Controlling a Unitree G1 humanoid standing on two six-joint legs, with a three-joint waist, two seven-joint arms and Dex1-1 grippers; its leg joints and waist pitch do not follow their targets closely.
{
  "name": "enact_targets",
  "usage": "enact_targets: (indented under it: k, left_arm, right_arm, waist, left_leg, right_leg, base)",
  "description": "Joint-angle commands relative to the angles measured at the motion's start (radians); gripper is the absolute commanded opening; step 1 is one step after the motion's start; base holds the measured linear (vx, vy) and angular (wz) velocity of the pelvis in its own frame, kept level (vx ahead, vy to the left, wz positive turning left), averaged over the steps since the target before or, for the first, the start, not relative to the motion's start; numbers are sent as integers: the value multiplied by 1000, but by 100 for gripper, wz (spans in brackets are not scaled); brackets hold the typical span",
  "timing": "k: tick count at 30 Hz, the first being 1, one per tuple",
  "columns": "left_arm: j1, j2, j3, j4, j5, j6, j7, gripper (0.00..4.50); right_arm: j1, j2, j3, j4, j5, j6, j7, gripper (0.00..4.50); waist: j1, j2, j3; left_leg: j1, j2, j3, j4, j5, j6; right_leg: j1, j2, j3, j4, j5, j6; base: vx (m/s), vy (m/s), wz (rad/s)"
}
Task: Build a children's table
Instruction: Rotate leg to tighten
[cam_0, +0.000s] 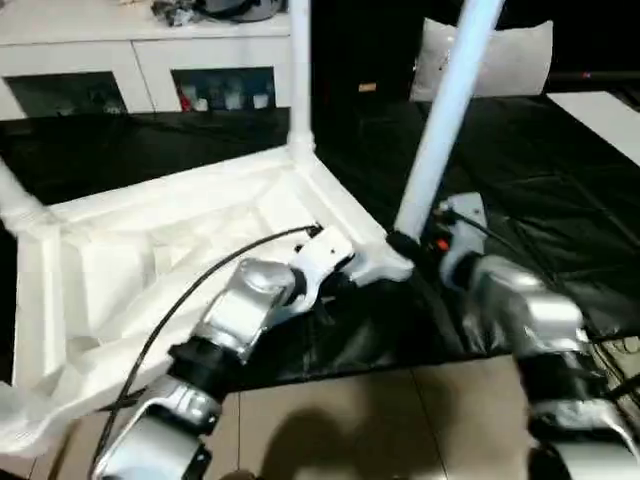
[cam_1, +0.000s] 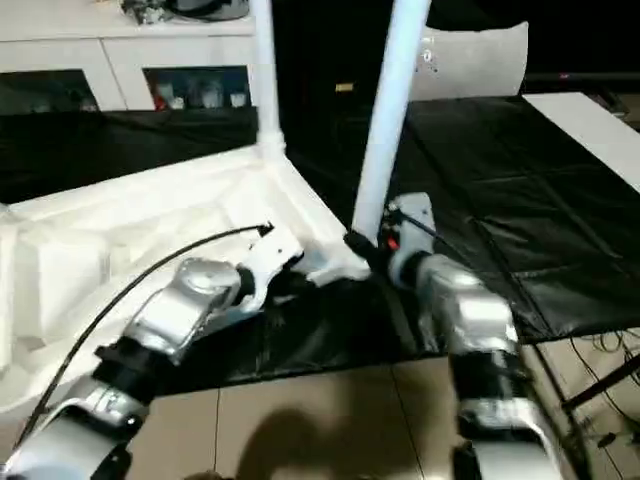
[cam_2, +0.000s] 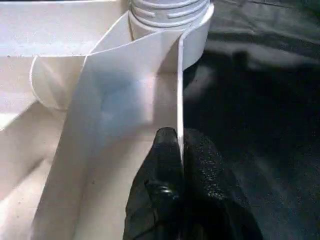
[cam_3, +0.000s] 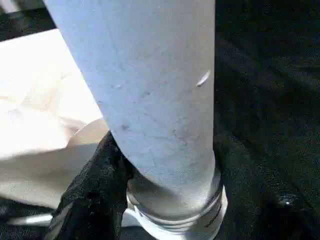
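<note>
Left tool pinches the tabletop rim, apparently steadying it. Right tool clasps a leg base at the adjacent corner socket, likely for screwing in.

Dim room, soft focus throughout: the white tabletop glares against black sheeting, while arm shadows darken the floor.

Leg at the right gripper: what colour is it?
Plain white, no pattern, like the tabletop. The leg shows best in the left eye view, rising from beside the right gripper.
</note>
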Motion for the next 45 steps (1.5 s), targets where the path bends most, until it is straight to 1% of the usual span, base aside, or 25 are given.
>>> enact_targets:
  k: [1,3,5,7,8,10,12,13,17,19,20,22,23,25,28,29,31,32,35,37,38,40,41,43,45]
  left_arm:
    - [-18,-50,-23,-35,-36,-41,-16,0]
    - [-15,-44,-17,-42,-29,-32,-9,0]
    - [-14,-31,-16,-48,-15,-23,7,0]
    - [-14,-6,-17,-37,-10,-40,10,0]
    - [-13,2,-16,-30,-8,-50,8,0]
    - [-12,17,-16,-16,-3,-72,1,0]
    - [-10,40,-17,1,2,-99,-16,0]
    - [-10,49,-17,6,3,-108,-23,0]
    - [-2,112,-42,22,-6,-188,-113,0]
    - [2,146,-56,16,-14,-216,-170,0]
    - [2,164,-62,15,-20,-239,-207,0]
    - [3,180,-64,16,-28,-258,-242,0]
    - [3,190,-64,15,-35,-261,-265,0]
    - [4,211,-74,16,-41,-289,-308,0]
    - [3,248,-101,28,-41,-366,-387,0]
    - [3,256,-107,32,-43,-382,-406,0]
    - [3,272,-121,30,-53,-416,-456,0]
    - [3,279,-132,26,-57,-433,-489,0]
    - [1,285,-143,25,-57,-452,-523,0]
    - [1,286,-148,22,-59,-456,-535,0]
    - [0,289,-155,22,-60,-466,-548,0]
    - [-3,290,-158,28,-58,-477,-554,0]
    - [-4,291,-159,32,-57,-483,-555,0]
    - [-9,291,-159,47,-52,-498,-555,0]
    - [-9,291,-159,50,-52,-500,-556,0]
  right_arm:
    - [7,43,14,53,32,28,-3,302]
    - [11,51,14,36,23,30,6,308]
    - [19,56,10,16,10,30,4,345]
    - [36,40,3,-3,25,8,30,348]
    - [45,28,7,-10,30,-5,47,372]
    - [65,2,18,-32,36,-19,87,391]
    - [97,-37,28,-76,48,-27,155,402]
    - [108,-54,32,-94,51,-32,182,417]
    - [153,-139,34,-164,68,-61,320,445]
    - [161,-193,46,-168,64,-90,389,445]
    - [159,-221,53,-162,57,-108,423,445]
    - [159,-247,62,-157,47,-128,451,445]
    - [157,-262,69,-154,38,-142,464,445]
    - [154,-285,82,-156,35,-157,498,445]
    - [154,-324,106,-170,51,-159,597,445]
    - [154,-335,114,-173,59,-156,629,445]
    - [151,-360,138,-178,76,-152,711,445]
    - [143,-371,155,-169,73,-164,750,419]
    - [132,-378,170,-155,70,-176,780,408]
    - [126,-376,174,-150,73,-175,793,399]
    - [120,-376,185,-153,84,-161,819,377]
    - [118,-377,192,-156,90,-152,836,372]
    - [118,-379,194,-156,91,-151,842,368]
    - [116,-375,198,-148,85,-154,845,360]
    - [116,-375,201,-147,84,-152,848,331]
  waist:
    - [11,-12,-60]
    - [13,-12,-62]
    - [14,-10,-63]
    - [16,-11,-61]
    - [17,-11,-61]
    - [18,-9,-59]
    - [24,-12,-60]
    - [25,-10,-59]
    - [25,-9,-57]
    - [24,-10,-58]
    - [24,-10,-60]
    - [25,-10,-59]
    - [26,-15,-59]
    - [27,-12,-60]
    - [37,-17,-60]
    - [46,-13,-60]
    - [49,-14,-60]
    - [55,-15,-60]
    - [62,-19,-60]
    - [67,-19,-60]
    - [68,-18,-59]
    - [71,-18,-61]
    - [71,-22,-61]
    - [73,-21,-62]
    - [74,-21,-62]
  left_leg:
    - [7,25,-7,-66,-146,35]
    - [8,27,-7,-65,-120,53]
    - [8,28,-7,-65,-102,67]
    - [10,27,-5,-66,-119,69]
    - [9,28,-5,-66,-130,68]
    - [10,29,-5,-68,-142,61]
    - [10,29,-5,-67,-144,64]
    - [9,30,-6,-68,-141,66]
    - [6,29,-7,-69,-157,72]
    - [6,31,-8,-69,-159,74]
    - [8,32,-7,-67,-145,76]
    - [8,32,-6,-66,-138,81]
    - [8,33,-5,-66,-130,86]
    - [9,32,-4,-64,-118,91]
    - [11,35,-4,-63,-112,107]
    - [13,37,-2,-62,-113,111]
    - [14,38,-2,-62,-114,111]
    - [12,41,-3,-63,-112,114]
    - [15,42,-1,-63,-124,104]
    - [17,43,-1,-64,-126,98]
    - [16,42,-1,-64,-126,95]
    - [16,43,-1,-63,-123,94]
    - [15,42,-1,-63,-118,95]
    - [14,41,-1,-62,-109,96]
    - [14,40,-1,-61,-104,97]
  right_leg:
    - [45,-50,39,-92,-90,-217]
    - [47,-49,39,-87,-28,-230]
    - [48,-50,37,-83,8,-243]
    - [47,-51,38,-88,-13,-242]
    - [48,-53,38,-90,-31,-236]
    - [47,-52,38,-92,-55,-231]
    - [49,-51,39,-93,-51,-219]
    - [49,-52,39,-93,-45,-218]
    - [50,-52,38,-96,-66,-211]
    - [48,-53,37,-95,-68,-214]
    - [47,-52,38,-91,-42,-229]
    - [47,-52,37,-88,-28,-237]
    - [46,-53,37,-88,-17,-244]
    - [47,-52,37,-84,-2,-252]
    - [46,-54,37,-83,7,-259]
    - [45,-54,38,-81,8,-259]
    - [44,-54,38,-81,9,-261]
    - [44,-54,36,-76,15,-262]
    - [41,-57,37,-78,-10,-266]
    - [39,-58,38,-78,-20,-266]
    - [40,-58,38,-77,-24,-265]
    - [41,-59,38,-76,-18,-264]
    - [41,-58,38,-75,-10,-262]
    - [42,-59,38,-74,-2,-260]
    - [42,-59,38,-73,5,-260]
  base:
    - [0,0,0]
    - [0,0,0]
    - [0,0,0]
    - [0,0,0]
    - [0,0,0]
    - [0,0,0]
    - [0,0,0]
    - [0,0,0]
    - [0,0,0]
    - [0,0,0]
    - [0,0,0]
    - [0,0,0]
    - [0,0,0]
    - [0,0,0]
    - [0,0,0]
    - [0,0,0]
    - [0,0,0]
    - [0,0,0]
    - [0,0,0]
    - [0,0,0]
    - [0,0,0]
    - [0,0,0]
    - [0,0,0]
    - [0,0,0]
    - [0,0,0]
